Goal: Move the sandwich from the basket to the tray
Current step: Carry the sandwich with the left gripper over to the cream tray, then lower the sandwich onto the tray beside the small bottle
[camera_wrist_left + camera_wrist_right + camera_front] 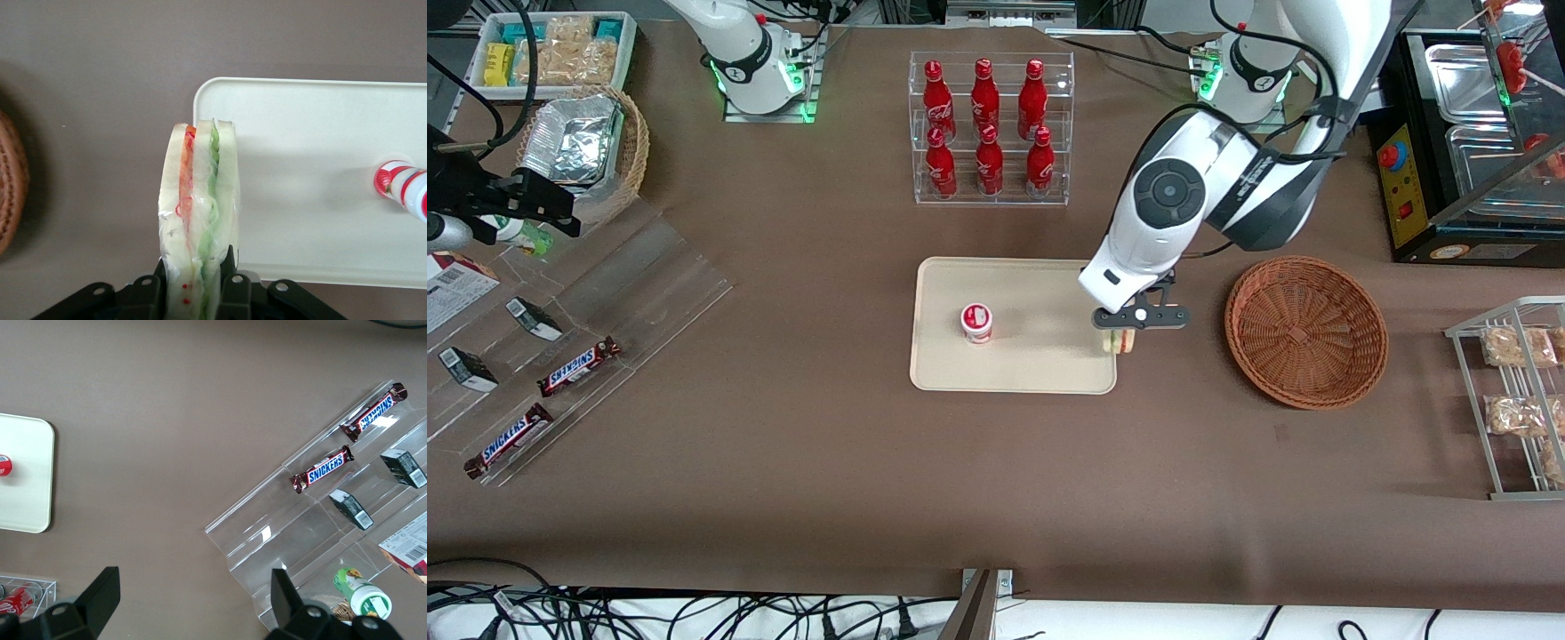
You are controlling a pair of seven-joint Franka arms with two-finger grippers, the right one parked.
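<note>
pincer (195,293) clamps sandwich (199,207) above tray (313,167) edge.

White arm (1183,213), dark joint cap, black tool (1122,331).

Wrapped sandwich (199,217) (green and red filling) hangs upright over the cream tray's (1014,373) edge; wicker basket (1305,331) nearby.

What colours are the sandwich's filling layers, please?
Orange-red and green, between white bread; the gripper holds the sandwich. Clearest in the left wrist view.
</note>
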